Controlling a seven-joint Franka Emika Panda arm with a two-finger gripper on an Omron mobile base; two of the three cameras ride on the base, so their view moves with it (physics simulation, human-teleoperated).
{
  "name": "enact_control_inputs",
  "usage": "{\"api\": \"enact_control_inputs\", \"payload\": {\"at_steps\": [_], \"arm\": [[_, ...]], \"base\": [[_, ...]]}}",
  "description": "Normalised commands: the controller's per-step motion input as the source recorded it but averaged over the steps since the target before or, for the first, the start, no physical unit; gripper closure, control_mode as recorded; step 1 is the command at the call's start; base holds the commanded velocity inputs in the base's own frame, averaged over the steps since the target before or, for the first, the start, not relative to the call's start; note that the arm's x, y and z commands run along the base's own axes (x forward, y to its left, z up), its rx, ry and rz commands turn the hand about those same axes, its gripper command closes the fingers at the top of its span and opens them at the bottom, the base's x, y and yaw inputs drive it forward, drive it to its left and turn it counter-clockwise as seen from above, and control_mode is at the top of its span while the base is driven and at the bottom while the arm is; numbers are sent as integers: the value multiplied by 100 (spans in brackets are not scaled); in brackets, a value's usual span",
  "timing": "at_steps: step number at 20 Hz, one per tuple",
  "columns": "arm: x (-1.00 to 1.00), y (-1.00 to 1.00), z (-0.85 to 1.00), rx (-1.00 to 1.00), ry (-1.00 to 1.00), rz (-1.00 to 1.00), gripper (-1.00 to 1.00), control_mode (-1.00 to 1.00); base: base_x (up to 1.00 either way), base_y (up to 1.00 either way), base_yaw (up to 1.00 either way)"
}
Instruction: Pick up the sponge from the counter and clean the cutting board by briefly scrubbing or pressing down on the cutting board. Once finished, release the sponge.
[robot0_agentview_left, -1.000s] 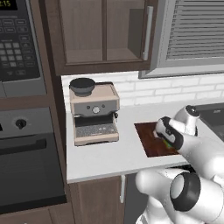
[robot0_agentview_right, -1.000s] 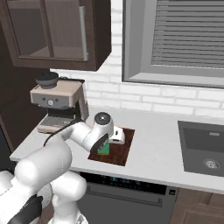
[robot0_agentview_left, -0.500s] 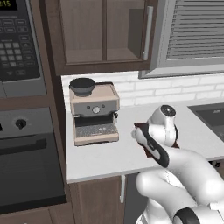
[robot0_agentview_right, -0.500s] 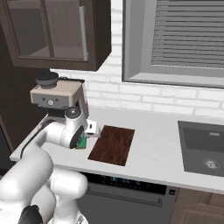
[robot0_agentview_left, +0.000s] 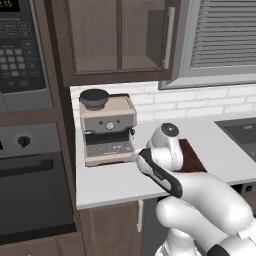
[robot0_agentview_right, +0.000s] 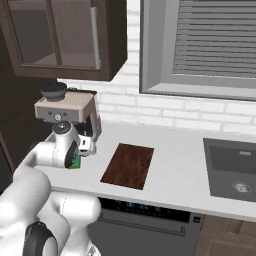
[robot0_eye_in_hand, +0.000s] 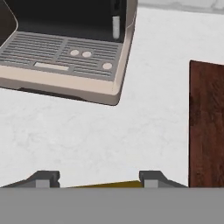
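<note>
My fingers (robot0_eye_in_hand: 97, 179) pinch the sponge (robot0_eye_in_hand: 107, 184), of which I see only a yellow sliver at the bottom of the hand view and a green corner low left in the right base view. The cutting board (robot0_agentview_right: 128, 165) lies far right in the frame, its right edge cut off in the hand view. Bare tabletop (robot0_eye_in_hand: 87, 140) separates it from the coffee machine (robot0_agentview_right: 67, 113).
</note>
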Motion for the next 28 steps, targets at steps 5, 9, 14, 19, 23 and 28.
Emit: {"api": "enact_control_inputs", "payload": {"at_steps": [5,9,14,19,23,28], "arm": [[11,10,-30,0,0,6,100,-100],[0,1,-32,0,0,7,100,-100],[0,1,-34,0,0,6,100,-100],[3,3,-37,0,0,5,-100,-100],[4,3,-34,0,0,6,-100,-100],[15,0,-10,0,0,5,-100,-100]], "base": [[0,0,0],[0,0,0],[0,0,0],[0,0,0],[0,0,0],[0,0,0]]}}
